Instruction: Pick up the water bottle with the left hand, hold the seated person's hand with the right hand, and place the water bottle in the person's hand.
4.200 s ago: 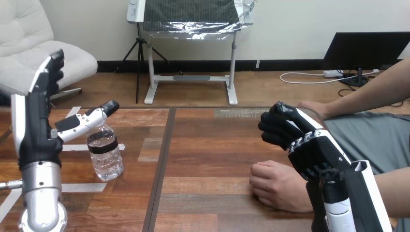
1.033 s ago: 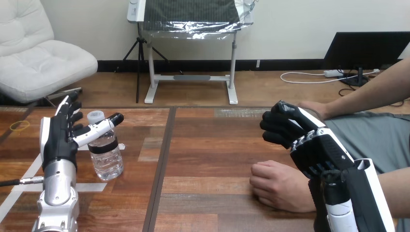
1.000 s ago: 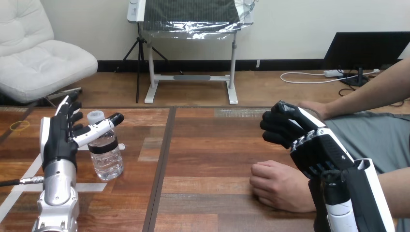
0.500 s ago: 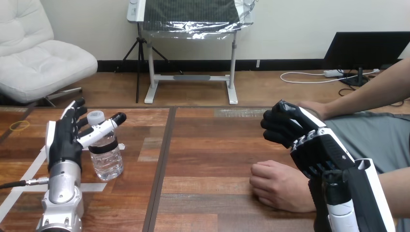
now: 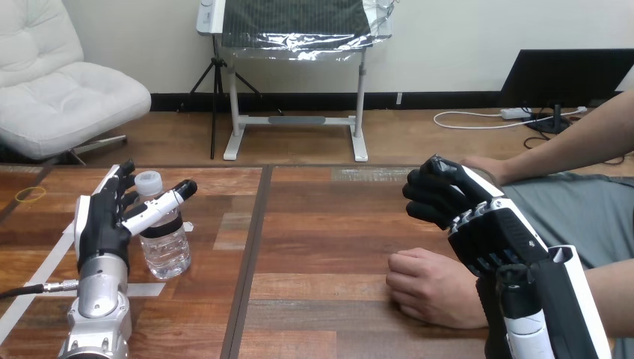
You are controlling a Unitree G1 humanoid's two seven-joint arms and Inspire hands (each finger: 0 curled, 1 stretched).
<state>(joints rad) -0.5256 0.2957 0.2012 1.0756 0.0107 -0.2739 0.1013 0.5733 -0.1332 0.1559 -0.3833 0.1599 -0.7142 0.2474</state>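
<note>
The clear plastic water bottle [image 5: 163, 239] with a white cap and black band stands upright on the wooden counter [image 5: 329, 224], just right of the left hand [image 5: 99, 224]. That hand's fingers are straight and spread, and its thumb crosses in front of the bottle's neck. White tape strips [image 5: 142, 289] lie around the bottle's base and a dark seam [image 5: 249, 247] runs further right, while the right hand [image 5: 448, 198], curled on nothing, hangs just beyond the person's fist [image 5: 430, 288].

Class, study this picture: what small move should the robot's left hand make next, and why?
Probably close the left hand round the water bottle: its fingers are straight, the thumb reaches across the bottle's front, and the bottle stands upright on the table, ungripped.
</note>
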